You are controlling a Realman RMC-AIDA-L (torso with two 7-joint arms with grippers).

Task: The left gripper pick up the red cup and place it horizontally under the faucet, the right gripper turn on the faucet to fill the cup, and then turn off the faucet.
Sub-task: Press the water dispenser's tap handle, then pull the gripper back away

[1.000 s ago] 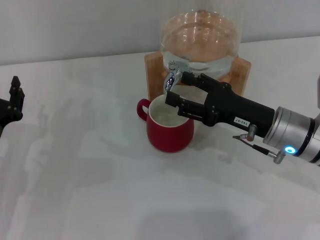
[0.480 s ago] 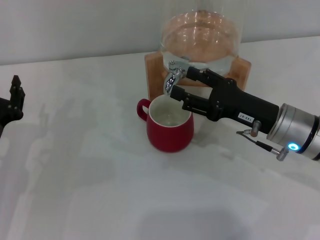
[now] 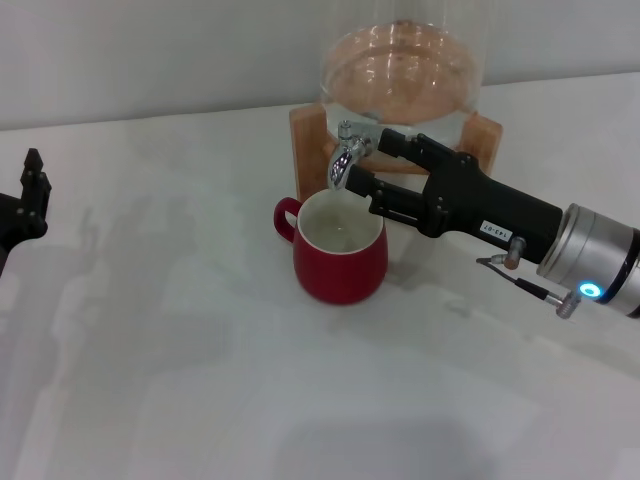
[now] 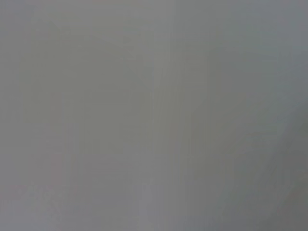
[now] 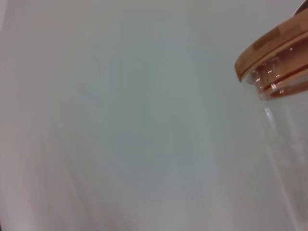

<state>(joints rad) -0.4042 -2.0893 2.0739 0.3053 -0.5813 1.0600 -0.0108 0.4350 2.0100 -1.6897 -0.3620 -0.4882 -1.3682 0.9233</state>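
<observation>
The red cup [image 3: 340, 266] stands upright on the white table, mouth up, handle toward my left, directly below the faucet [image 3: 346, 156]. The faucet is a small chrome tap at the front of a glass jar. My right gripper [image 3: 368, 159] reaches in from the right, open, with one finger beside the tap's top and the other just above the cup's rim beside the spout. I cannot tell whether it touches the tap. My left gripper [image 3: 30, 195] is parked at the far left edge, away from the cup. The left wrist view shows only plain grey.
The glass jar [image 3: 400, 70] sits on a wooden stand [image 3: 308, 135] at the back. Its wooden lid [image 5: 274, 45] shows in the right wrist view. The white table [image 3: 200, 380] stretches in front and to the left.
My right gripper has moved slightly to the right. The cup and left arm have not moved.
</observation>
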